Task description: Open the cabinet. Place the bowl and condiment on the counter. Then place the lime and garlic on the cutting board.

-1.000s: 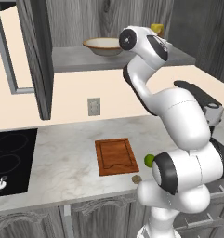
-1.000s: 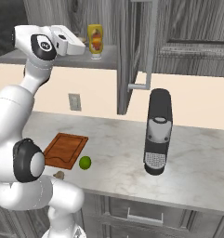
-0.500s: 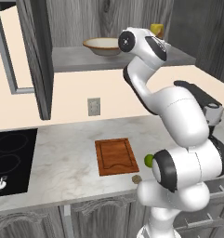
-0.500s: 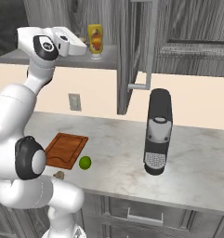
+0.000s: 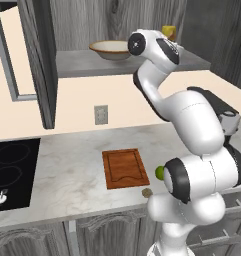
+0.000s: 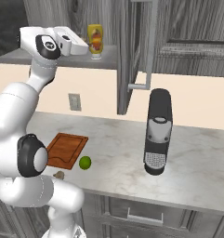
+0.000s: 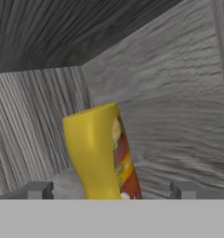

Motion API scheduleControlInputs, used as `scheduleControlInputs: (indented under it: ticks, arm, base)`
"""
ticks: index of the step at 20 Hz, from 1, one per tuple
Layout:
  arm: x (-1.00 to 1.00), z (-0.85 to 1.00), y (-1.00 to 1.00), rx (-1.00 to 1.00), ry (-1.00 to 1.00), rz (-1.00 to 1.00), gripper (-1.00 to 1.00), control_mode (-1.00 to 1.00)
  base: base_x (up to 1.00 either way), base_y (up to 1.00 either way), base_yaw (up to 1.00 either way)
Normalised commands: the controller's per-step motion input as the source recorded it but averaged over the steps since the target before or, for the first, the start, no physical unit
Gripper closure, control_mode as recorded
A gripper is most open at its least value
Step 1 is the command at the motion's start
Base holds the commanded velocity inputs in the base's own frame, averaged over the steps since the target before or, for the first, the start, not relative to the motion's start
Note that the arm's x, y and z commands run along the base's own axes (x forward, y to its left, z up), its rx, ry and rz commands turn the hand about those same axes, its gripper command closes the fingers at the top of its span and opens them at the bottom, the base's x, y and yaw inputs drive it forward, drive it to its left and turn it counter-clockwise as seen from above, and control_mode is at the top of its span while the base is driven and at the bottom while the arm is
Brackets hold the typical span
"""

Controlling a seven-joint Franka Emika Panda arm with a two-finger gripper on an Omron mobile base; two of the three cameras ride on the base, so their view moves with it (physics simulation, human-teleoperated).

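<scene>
Standing wide open, the cabinet (image 5: pixel 39 60) shows its shelf, so the first step looks done, and little has shifted over the last second beyond the hand creeping slightly nearer the bottle. The counter (image 5: pixel 72 175) below carries the cutting board (image 5: pixel 124 167) bare, with the lime (image 6: pixel 85 162) just off its corner at about four o'clock and the garlic (image 5: pixel 147 192) near the front edge, neither yet on the wood. The bowl (image 5: pixel 111 50) sits on the shelf, at nine o'clock from the wrist. The arm rises tall from the base, elbow bent, forearm reaching up and levelling off so the hand points into the cabinet. The condiment (image 7: pixel 104 153) stands upright on the shelf right ahead of the gripper (image 7: pixel 111 189), its yellow body between the two fingertips (image 7: pixel 36 189). The jaws are spread fully apart and hold nothing; I'd judge the bottle is the piece being lined up for a grasp.
</scene>
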Motion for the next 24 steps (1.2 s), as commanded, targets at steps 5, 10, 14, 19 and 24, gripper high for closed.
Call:
scheduleControlInputs:
  ticks: [5, 10, 14, 19, 24]
  arm:
    - [0.08, -0.01, -0.07, 0.0, 0.0, 0.0, -1.0, -1.0]
    - [0.07, -0.03, 0.0, -0.01, 0.0, 0.0, -1.0, -1.0]
    - [0.08, -0.04, 0.0, -0.01, 0.0, 0.0, -1.0, -1.0]
    - [0.1, -0.01, -0.06, 0.0, 0.0, 0.0, -1.0, -1.0]
    - [0.06, -0.01, -0.03, 0.0, 0.0, 0.0, -1.0, -1.0]
  base:
    - [0.0, 0.0, 0.0]
    - [0.0, 0.0, 0.0]
    - [0.0, 0.0, 0.0]
    - [0.0, 0.0, 0.0]
    - [0.0, 0.0, 0.0]
